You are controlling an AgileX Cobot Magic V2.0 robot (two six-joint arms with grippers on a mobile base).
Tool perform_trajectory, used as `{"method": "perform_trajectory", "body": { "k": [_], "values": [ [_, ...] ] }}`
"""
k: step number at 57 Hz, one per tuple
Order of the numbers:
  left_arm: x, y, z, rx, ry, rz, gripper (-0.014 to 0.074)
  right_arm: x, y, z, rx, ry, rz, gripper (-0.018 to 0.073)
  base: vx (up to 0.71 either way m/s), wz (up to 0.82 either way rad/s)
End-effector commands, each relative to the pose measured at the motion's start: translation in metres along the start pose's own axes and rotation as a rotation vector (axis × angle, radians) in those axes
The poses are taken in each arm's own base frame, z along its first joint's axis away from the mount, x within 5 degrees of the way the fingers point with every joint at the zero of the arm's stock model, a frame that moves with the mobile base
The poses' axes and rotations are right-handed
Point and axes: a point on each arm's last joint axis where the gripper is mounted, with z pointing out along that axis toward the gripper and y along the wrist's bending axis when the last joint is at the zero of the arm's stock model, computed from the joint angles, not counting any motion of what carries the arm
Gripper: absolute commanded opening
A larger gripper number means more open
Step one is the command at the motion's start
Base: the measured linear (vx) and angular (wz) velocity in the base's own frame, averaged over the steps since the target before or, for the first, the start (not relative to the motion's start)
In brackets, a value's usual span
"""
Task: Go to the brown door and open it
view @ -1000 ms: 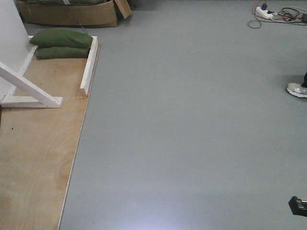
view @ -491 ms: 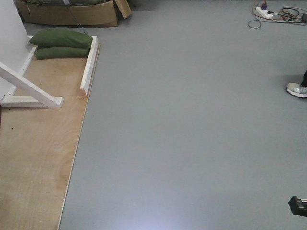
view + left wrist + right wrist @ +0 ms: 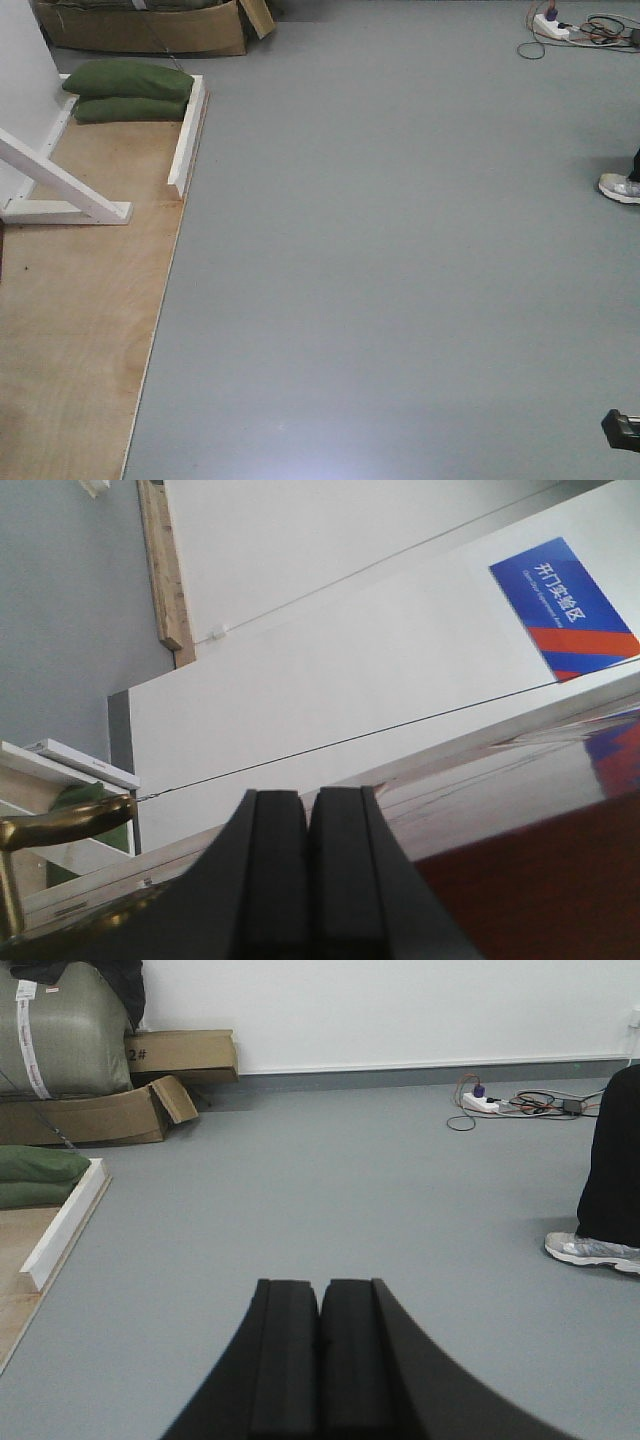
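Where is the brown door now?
The left wrist view shows the brown door at lower right, below the white wall, its brass handle at lower left.

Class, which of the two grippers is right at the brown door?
The left gripper: the brown door and brass handle show just past it. The right gripper faces open grey floor.

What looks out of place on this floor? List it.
Nothing spilled or broken. A power strip with tangled cables lies loose on the grey floor, far right. The cardboard box at the far left has a flap splayed open. A person's shoe stands at the right edge.
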Motion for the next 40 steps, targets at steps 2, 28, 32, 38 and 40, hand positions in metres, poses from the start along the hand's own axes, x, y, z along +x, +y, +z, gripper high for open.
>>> {"method": "perform_trajectory", "body": {
  "k": [2,28,32,38,40],
  "values": [
    [0.011,-0.058,-0.035,0.151,0.018,0.002,-0.0003,-0.006,0.000,-0.001,0.002,-0.087,-0.006,0.0000,0.00,0.00],
    [0.018,-0.066,-0.044,0.160,0.079,0.024,-0.0003,-0.006,0.000,-0.001,0.002,-0.087,-0.006,0.0000,0.00,0.00],
    [0.013,-0.067,-0.045,0.168,0.023,0.036,-0.0003,-0.006,0.000,-0.001,0.002,-0.087,-0.006,0.0000,0.00,0.00],
    [0.002,-0.070,-0.047,0.183,-0.101,0.079,-0.0003,-0.006,0.000,-0.001,0.002,-0.087,-0.006,0.0000,0.00,0.00],
    [-0.002,-0.071,-0.048,0.186,-0.148,0.100,-0.0003,-0.006,0.000,-0.001,0.002,-0.087,-0.006,0.0000,0.00,0.00]
  ]
}}
